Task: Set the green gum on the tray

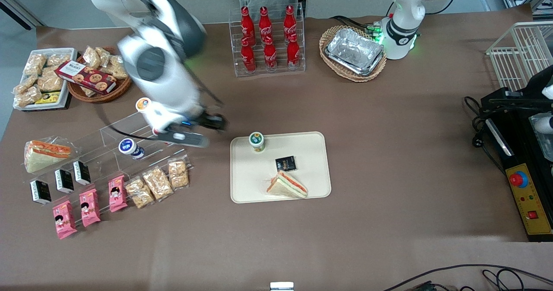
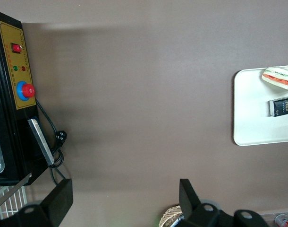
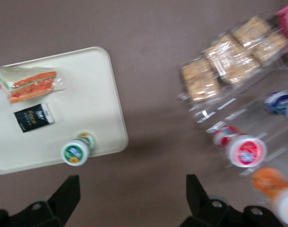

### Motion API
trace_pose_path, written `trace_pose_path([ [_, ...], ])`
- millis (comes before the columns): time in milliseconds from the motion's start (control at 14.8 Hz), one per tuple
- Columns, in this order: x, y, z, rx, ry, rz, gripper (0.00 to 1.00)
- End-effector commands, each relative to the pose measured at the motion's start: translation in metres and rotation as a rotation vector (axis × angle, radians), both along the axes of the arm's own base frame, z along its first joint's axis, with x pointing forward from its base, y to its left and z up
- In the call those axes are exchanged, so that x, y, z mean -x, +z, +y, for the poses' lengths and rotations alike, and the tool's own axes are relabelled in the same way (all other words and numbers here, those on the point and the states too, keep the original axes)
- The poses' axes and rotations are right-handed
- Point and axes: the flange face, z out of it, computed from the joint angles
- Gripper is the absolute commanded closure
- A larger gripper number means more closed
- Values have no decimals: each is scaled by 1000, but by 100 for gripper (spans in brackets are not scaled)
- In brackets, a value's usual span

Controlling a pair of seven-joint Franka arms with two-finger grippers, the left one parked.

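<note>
Pink snack packs [image 1: 88, 207] nearest cam; green gum [image 1: 256, 141] already on tray [image 1: 302, 170], gripper [image 1: 214, 122] off it.

Gum stands upright w/ white cap up, in the tray's far corner toward the working arm's end, just inside the rim; wrist cam shows same spot [image 3: 74, 152] on tray [image 3: 87, 85]. Also on tray: black packet [image 1: 285, 164] mid-tray, near to it a wrapped sandwich [image 1: 287, 185] at the near edge. Neither touches the gum. Gripper hangs above bare table betw. tray and clear acrylic rack [image 1: 108, 140], beside the tray's far corner, apart from the gum. Wrist cam: gripper [image 3: 132, 179] fingers [image 3: 71, 187] spread wide, nothing betw. them. Rack holds blue-cap bottle [image 1: 128, 146] and orange-cap bottle [image 1: 143, 104]; red-cap bottle [image 3: 245, 151] seen from the wrist.
</note>
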Motion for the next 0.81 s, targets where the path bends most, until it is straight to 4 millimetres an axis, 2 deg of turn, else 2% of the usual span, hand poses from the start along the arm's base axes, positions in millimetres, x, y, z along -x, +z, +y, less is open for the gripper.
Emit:
trace_pose_path([
  [0, 9, 69, -132, -36, 84, 9, 0],
  [67, 11, 80, -165, -39, 98, 6, 0],
  [202, 6, 88, -235, -40, 116, -11, 0],
  [337, 4, 91, -282, -48, 110, -27, 0],
  [539, 4, 103, -315, -30, 64, -48, 0],
  [742, 3, 102, -319, -17, 82, -45, 0],
])
